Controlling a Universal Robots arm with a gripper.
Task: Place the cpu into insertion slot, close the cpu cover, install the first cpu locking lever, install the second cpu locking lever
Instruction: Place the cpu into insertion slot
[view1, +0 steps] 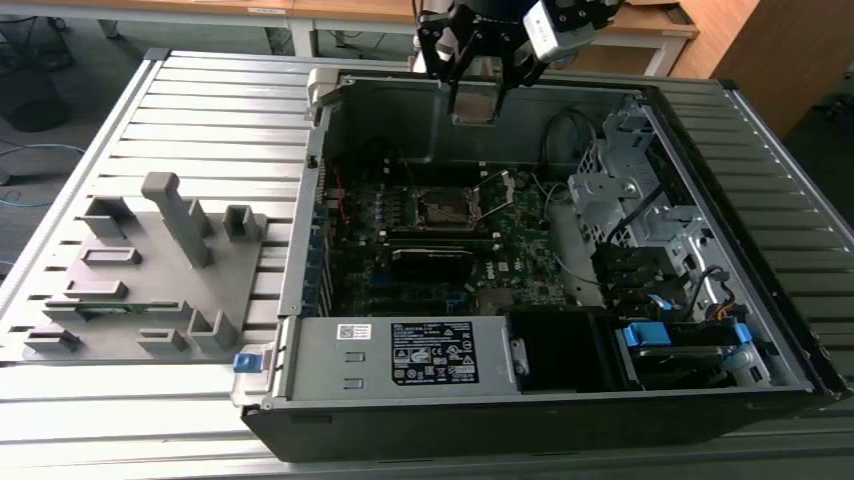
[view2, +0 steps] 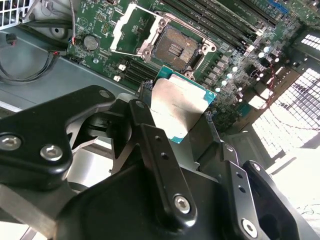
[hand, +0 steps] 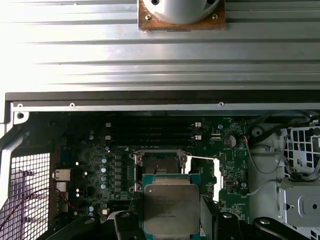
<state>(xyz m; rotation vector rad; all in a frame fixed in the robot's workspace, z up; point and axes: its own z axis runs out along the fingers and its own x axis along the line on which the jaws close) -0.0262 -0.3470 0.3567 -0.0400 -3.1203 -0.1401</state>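
Grips the cpu (view1: 475, 108) w/ the gripper (view1: 477, 95) above the open PC case (view1: 387, 120), well apart from the insertion slot (view1: 445, 208) (cpu cover (view1: 497, 192) tipped up beside it); grey fixture (view1: 147, 270) at the exterior view's left.

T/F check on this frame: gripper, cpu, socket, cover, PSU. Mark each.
1. The gripper is shut on the cpu. True.
2. The cpu is already seated in the insertion slot. False: the slot is bare, and the cpu is held clear of it between the fingers.
3. The cpu cover is swung open, off the slot. True.
4. The power supply box lies outside the computer case on the slatted table. False: it sits inside the case, along its near edge in the exterior view.
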